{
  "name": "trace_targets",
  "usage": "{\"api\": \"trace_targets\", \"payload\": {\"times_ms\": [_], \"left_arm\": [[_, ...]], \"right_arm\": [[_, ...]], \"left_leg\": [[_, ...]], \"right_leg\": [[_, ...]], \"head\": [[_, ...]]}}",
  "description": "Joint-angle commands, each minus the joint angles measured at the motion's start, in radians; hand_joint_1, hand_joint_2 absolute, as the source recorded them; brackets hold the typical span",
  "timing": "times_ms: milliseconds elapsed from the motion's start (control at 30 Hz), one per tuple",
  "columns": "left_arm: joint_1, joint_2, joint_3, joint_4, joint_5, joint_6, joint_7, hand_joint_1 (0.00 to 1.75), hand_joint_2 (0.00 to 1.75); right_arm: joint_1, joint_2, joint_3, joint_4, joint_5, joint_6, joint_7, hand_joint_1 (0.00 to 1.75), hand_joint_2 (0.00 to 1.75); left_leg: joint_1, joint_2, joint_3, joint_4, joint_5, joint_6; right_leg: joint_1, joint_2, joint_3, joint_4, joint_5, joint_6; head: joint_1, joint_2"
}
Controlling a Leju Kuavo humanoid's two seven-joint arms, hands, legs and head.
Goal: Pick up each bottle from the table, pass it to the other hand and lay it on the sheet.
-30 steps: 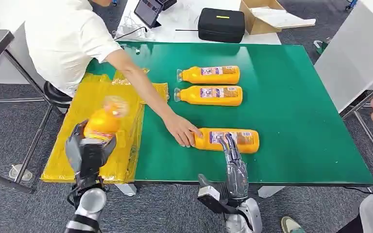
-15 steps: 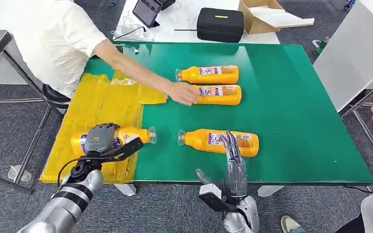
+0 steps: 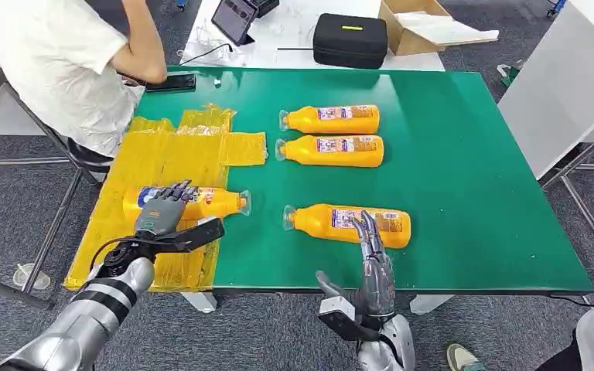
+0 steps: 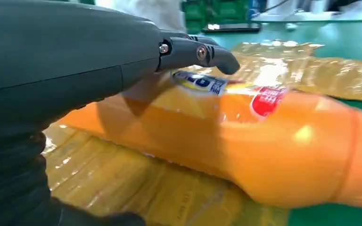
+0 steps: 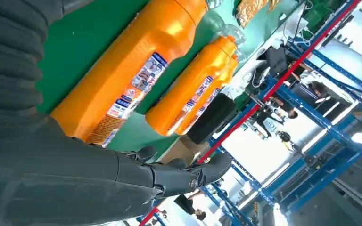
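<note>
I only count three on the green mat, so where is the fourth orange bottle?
In the head view the fourth orange bottle lies on its side on the yellow plastic sheet at the table's left, under the robot's left hand.

High head view, 2 close wrist views

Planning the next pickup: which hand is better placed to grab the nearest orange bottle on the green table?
Right hand: it hovers open over the nearest orange bottle; the left hand rests over the bottle on the yellow sheet.

We see the left robot hand point(image 3: 164, 213) spread flat, fingers apart; the right robot hand point(image 3: 371, 255) points forward, fingers straight.
</note>
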Motion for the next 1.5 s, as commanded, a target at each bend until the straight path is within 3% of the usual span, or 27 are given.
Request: {"api": "trace_targets", "payload": {"times_ms": [33, 400, 433, 467, 567, 600, 667, 700, 833, 1133, 1300, 1333, 1400, 1433, 1500], "left_arm": [[0.041, 0.043, -0.077, -0.159, 0.012, -0.048, 0.031, 0.00, 1.75], [0.078, 0.051, -0.105, -0.211, 0.045, 0.011, -0.018, 0.00, 1.75], [0.096, 0.042, -0.108, -0.247, 0.035, 0.061, -0.007, 0.00, 1.75], [0.108, 0.040, -0.108, -0.270, 0.039, 0.076, -0.010, 0.00, 1.75], [0.204, 0.001, -0.093, -0.435, 0.091, 0.167, -0.027, 0.00, 1.75], [0.263, -0.032, -0.083, -0.518, 0.136, 0.215, -0.051, 0.00, 1.75], [0.356, -0.086, -0.101, -0.627, 0.194, 0.257, -0.075, 0.00, 1.75], [0.408, -0.099, -0.144, -0.676, 0.222, 0.245, -0.091, 0.00, 1.75], [0.477, -0.086, -0.245, -0.718, 0.298, 0.238, -0.124, 0.00, 1.75], [0.477, -0.098, -0.230, -0.733, 0.359, 0.251, -0.120, 0.00, 1.75], [0.479, -0.101, -0.230, -0.748, 0.384, 0.233, -0.117, 0.00, 1.75], [0.478, -0.102, -0.230, -0.748, 0.384, 0.233, -0.117, 0.00, 1.75], [0.478, -0.102, -0.230, -0.748, 0.384, 0.233, -0.117, 0.00, 1.75], [0.475, -0.104, -0.229, -0.742, 0.387, 0.230, -0.116, 0.00, 1.75], [0.466, -0.107, -0.233, -0.733, 0.391, 0.230, -0.119, 0.00, 1.75]], "right_arm": [[-0.001, -0.031, 0.023, 0.003, 0.006, -0.002, 0.000, 0.00, 1.75], [0.000, -0.025, 0.013, -0.005, 0.036, -0.002, 0.000, 0.00, 1.75], [0.004, -0.024, 0.008, -0.006, 0.033, -0.002, 0.000, 0.00, 1.75], [0.009, -0.022, 0.001, -0.011, 0.044, -0.002, 0.000, 0.00, 1.75], [0.030, 0.022, -0.166, -0.010, 0.311, -0.002, 0.000, 0.00, 1.75], [0.036, 0.046, -0.278, -0.038, 0.481, -0.002, 0.000, 0.00, 1.75], [0.015, 0.037, -0.368, -0.033, 0.587, -0.002, 0.031, 0.00, 1.75], [-0.002, -0.002, -0.387, -0.015, 0.673, -0.002, 0.102, 0.00, 1.75], [-0.047, -0.105, -0.352, 0.035, 0.661, -0.002, 0.169, 0.00, 1.75], [-0.139, -0.254, -0.108, 0.144, 0.637, 0.030, 0.424, 0.00, 1.75], [-0.202, -0.279, -0.052, 0.182, 0.618, 0.098, 0.464, 0.00, 1.75], [-0.207, -0.278, -0.050, 0.183, 0.618, 0.099, 0.464, 0.00, 1.75], [-0.207, -0.278, -0.050, 0.183, 0.618, 0.099, 0.464, 0.00, 1.75], [-0.214, -0.274, -0.050, 0.196, 0.608, 0.110, 0.468, 0.00, 1.75], [-0.259, -0.268, -0.026, 0.237, 0.564, 0.171, 0.455, 0.00, 1.75]], "left_leg": [[0.000, 0.001, 0.003, 0.000, -0.002, 0.001], [0.000, 0.001, 0.000, 0.000, -0.001, 0.001], [0.000, 0.002, 0.005, 0.000, -0.004, 0.001], [0.000, 0.001, 0.001, 0.000, -0.002, 0.001], [-0.001, 0.000, 0.000, 0.000, -0.001, 0.001], [-0.001, 0.000, 0.003, 0.000, -0.003, 0.001], [-0.002, -0.001, 0.000, -0.001, -0.001, 0.001], [-0.002, -0.002, 0.004, -0.001, -0.003, 0.002], [-0.004, 0.000, 0.004, -0.001, -0.005, 0.005], [-0.005, 0.002, 0.002, 0.000, -0.006, 0.006], [-0.005, 0.002, 0.000, 0.000, -0.004, 0.006], [-0.005, 0.005, 0.006, 0.001, -0.007, 0.007], [-0.004, 0.002, 0.001, 0.000, -0.005, 0.006], [-0.004, 0.004, 0.007, 0.000, -0.007, 0.006], [-0.004, 0.001, 0.001, 0.000, -0.004, 0.006]], "right_leg": [[0.001, -0.001, 0.004, 0.000, -0.002, -0.001], [0.000, 0.000, 0.000, 0.000, -0.001, -0.001], [0.001, 0.000, 0.005, 0.000, -0.003, -0.002], [0.001, 0.000, 0.002, 0.000, -0.002, -0.001], [0.000, -0.001, 0.000, 0.000, -0.001, -0.001], [0.000, -0.002, 0.004, 0.000, -0.003, -0.001], [-0.001, -0.002, 0.001, 0.000, -0.002, 0.000], [-0.002, -0.003, 0.004, 0.000, -0.004, 0.000], [-0.003, -0.001, 0.006, -0.002, -0.005, 0.003], [-0.003, 0.001, 0.003, -0.002, -0.003, 0.002], [-0.003, 0.002, 0.001, -0.001, -0.002, 0.003], [-0.003, 0.003, 0.007, -0.002, -0.005, 0.002], [-0.003, 0.001, 0.002, -0.001, -0.003, 0.003], [-0.003, 0.002, 0.007, -0.001, -0.005, 0.002], [-0.003, 0.001, 0.002, -0.002, -0.003, 0.003]], "head": [[0.001, 0.000], [0.000, 0.000], [0.000, 0.000], [0.001, 0.000], [0.000, 0.000], [0.000, 0.000], [0.000, 0.000], [0.000, 0.000], [0.000, 0.000], [0.000, 0.000], [0.000, 0.000], [0.000, 0.000], [0.000, 0.000], [0.000, 0.000], [0.000, 0.000]]}}
